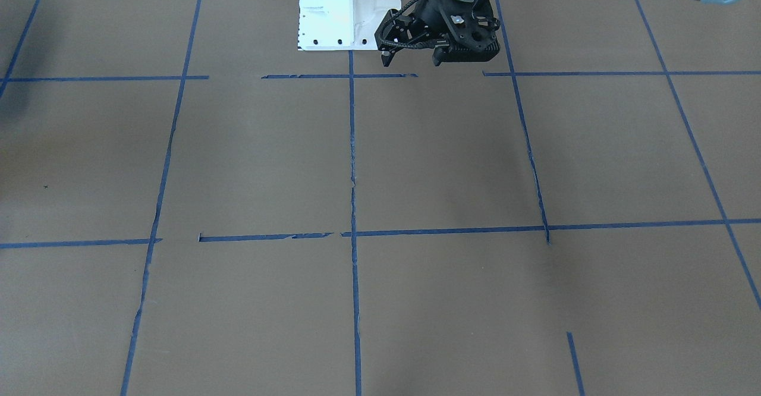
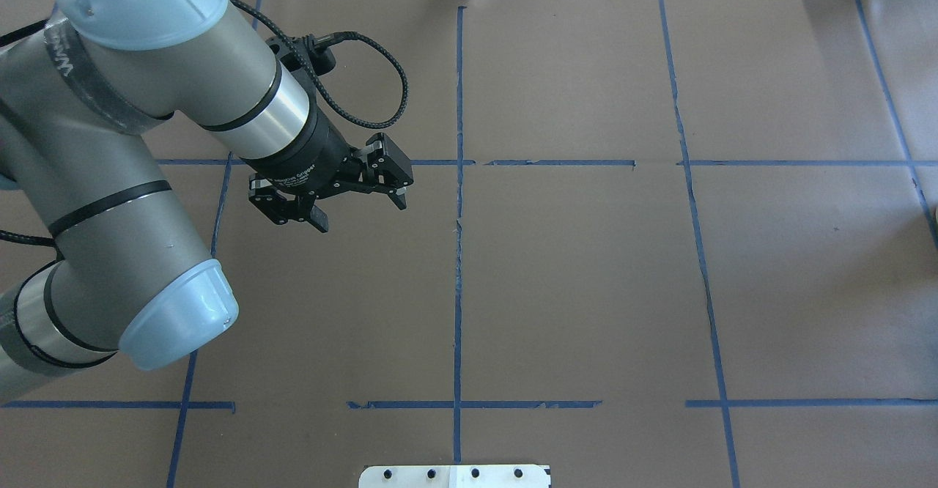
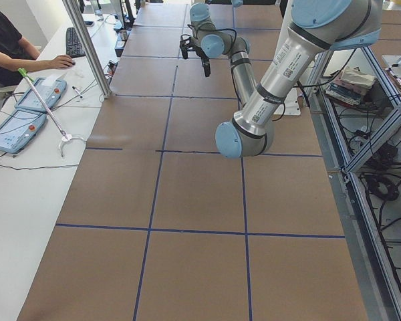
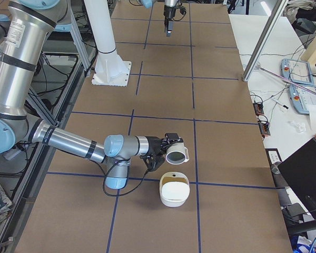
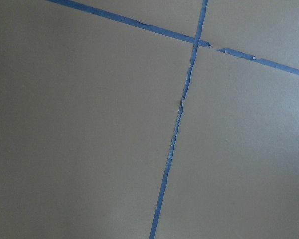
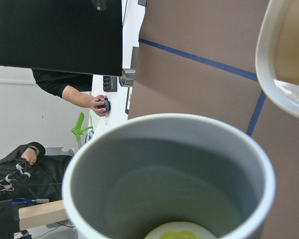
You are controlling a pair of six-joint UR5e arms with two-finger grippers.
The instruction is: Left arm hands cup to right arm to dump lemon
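The cup point(image 4: 177, 154) hangs tilted on its side at the tip of my right arm's gripper point(image 4: 160, 156), just above a white bowl point(image 4: 174, 191). This gripper is closed on the cup; its fingers show only in the exterior right view. The lower middle of the right wrist view is filled by the cup's point(image 6: 169, 169) grey inside, with the yellow-green lemon point(image 6: 177, 232) at its lower edge. My left gripper point(image 2: 359, 209) hovers open and empty over bare table, far from the cup. It also shows as the left gripper point(image 1: 412, 58) near the robot base.
The white bowl's rim point(image 6: 284, 55) sits close beside the cup's mouth. A white robot base plate point(image 1: 348, 12) stands at the table's back edge. A person point(image 3: 7, 47) sits at a side desk with tablets point(image 3: 17, 130). Blue tape lines point(image 5: 177, 134) grid the brown table.
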